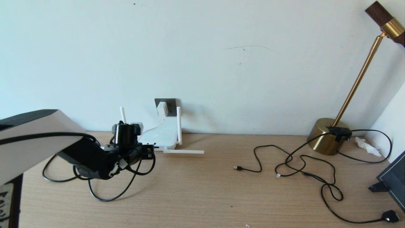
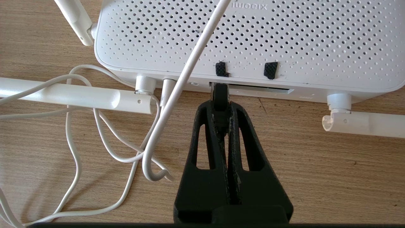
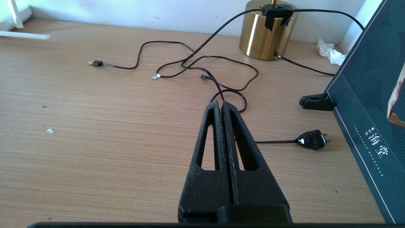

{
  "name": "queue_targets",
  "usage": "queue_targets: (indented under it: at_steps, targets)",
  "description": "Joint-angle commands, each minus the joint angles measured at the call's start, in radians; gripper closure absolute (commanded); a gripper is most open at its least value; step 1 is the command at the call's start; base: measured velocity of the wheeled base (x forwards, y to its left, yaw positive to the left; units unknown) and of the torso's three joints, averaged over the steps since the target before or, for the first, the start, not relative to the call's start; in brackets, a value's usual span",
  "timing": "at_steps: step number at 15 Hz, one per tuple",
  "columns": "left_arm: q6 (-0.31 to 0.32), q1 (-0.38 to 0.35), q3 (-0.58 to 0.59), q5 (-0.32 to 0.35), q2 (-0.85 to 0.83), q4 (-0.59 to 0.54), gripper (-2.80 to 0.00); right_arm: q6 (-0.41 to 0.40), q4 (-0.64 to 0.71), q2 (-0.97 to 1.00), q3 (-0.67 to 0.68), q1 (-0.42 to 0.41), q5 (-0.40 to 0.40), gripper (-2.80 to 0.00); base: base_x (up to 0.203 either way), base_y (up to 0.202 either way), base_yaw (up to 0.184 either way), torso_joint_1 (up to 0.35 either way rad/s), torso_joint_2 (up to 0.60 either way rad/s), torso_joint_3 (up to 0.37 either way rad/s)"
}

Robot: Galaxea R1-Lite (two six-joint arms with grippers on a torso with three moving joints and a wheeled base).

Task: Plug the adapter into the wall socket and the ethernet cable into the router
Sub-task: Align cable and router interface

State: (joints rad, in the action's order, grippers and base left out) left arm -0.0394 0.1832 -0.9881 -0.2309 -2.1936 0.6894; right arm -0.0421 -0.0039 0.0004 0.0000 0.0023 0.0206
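Observation:
The white router (image 2: 246, 41) lies flat against the wall below the dark grey wall socket (image 1: 171, 104). The white adapter (image 1: 162, 108) sits in that socket, its thin white cord (image 1: 153, 128) running down to the router. My left gripper (image 2: 220, 106) is shut on the ethernet cable's black connector (image 2: 220, 95), whose tip meets one end of the router's port slot (image 2: 262, 91); how deep it sits I cannot tell. White cords loop on the table (image 1: 109, 198) beside my left gripper (image 1: 148, 152). My right gripper (image 3: 220, 103) hangs shut and empty over the table, out of the head view.
Two router antennas lie flat on the table, others stand upright (image 1: 179, 125). Thin black USB cables (image 1: 262, 158), a black mains plug (image 1: 390, 216), a brass lamp base (image 1: 327, 136), a tissue (image 1: 367, 146) and a dark box (image 1: 394, 180) occupy the right side.

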Motion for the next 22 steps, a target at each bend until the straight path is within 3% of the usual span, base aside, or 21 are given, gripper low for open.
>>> queue_targets:
  at_steps: [1, 22]
  targets:
    - [-0.001, -0.001, 0.0, -0.002, -0.003, 0.002, 0.0, -0.001, -0.001, 0.001, 0.0, 0.001, 0.001, 0.0, 0.0, 0.0, 0.0, 0.0, 0.0, 0.0]
    - [-0.001, -0.025, 0.011, -0.002, -0.017, 0.004, 0.0, -0.001, -0.001, 0.001, 0.0, 0.001, 0.001, 0.0, 0.0, 0.0, 0.0, 0.0, 0.0, 0.0]
